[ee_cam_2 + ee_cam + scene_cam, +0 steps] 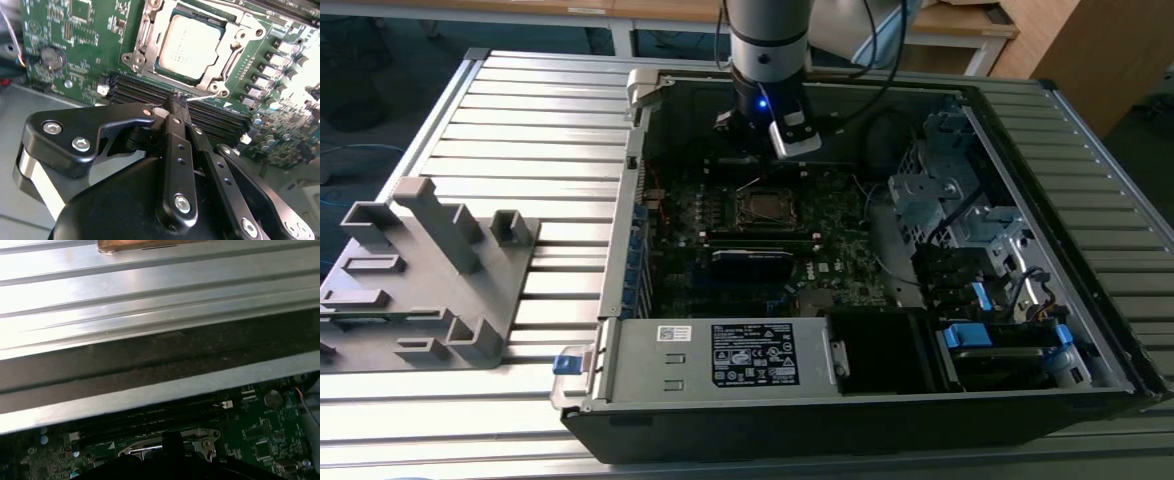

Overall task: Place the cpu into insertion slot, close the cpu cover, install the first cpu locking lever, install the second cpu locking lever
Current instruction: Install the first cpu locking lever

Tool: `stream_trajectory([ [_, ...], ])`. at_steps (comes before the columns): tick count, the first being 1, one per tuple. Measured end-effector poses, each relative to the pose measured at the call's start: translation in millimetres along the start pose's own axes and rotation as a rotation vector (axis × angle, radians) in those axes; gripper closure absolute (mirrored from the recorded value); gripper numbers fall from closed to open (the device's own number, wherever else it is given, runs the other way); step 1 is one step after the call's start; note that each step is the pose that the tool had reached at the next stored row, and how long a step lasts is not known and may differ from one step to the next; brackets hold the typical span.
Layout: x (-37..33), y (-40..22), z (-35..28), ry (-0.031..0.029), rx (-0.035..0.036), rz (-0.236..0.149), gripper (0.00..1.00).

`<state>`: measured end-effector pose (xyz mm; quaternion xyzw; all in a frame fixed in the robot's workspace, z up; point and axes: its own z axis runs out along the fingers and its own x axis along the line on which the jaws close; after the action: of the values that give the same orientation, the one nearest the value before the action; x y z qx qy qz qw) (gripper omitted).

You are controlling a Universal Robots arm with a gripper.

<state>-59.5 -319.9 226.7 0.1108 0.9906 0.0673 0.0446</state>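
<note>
The cpu point(190, 42) lies flat in the insertion slot point(131, 59), its grey metal top showing through the window of the cpu cover point(235, 55), which is folded down over it. A thin silvery locking lever point(204, 94) runs along the socket's edge nearest the memory slots. My gripper point(177, 100) is shut, its black fingertips together and touching the free end of that lever. In the first wrist view the gripper point(172, 437) sits against the socket's metal frame point(202, 434). In the exterior view the arm's wrist point(767, 100) hangs over the board just behind the cpu point(763, 206).
Long black memory slots point(145, 90) run beside the socket, and a coin battery point(51, 57) sits further off. The open computer case point(620, 300) holds a power supply point(720, 355) and drive cages point(961, 200). A grey fixture point(427, 270) stands at the exterior view's left.
</note>
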Motion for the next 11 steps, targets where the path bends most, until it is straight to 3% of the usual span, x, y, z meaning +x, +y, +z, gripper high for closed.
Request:
stream_trajectory([
  [2, 0.1, 0.1, 0.4, -0.0039, 0.002, 0.027, 0.89],
  [6, 0.8, 2.0, 0.7, -0.0054, 0.0029, 0.037, 0.89],
  [11, 1.7, 2.2, 1.4, -0.0094, -0.0039, 0.044, 0.89],
])
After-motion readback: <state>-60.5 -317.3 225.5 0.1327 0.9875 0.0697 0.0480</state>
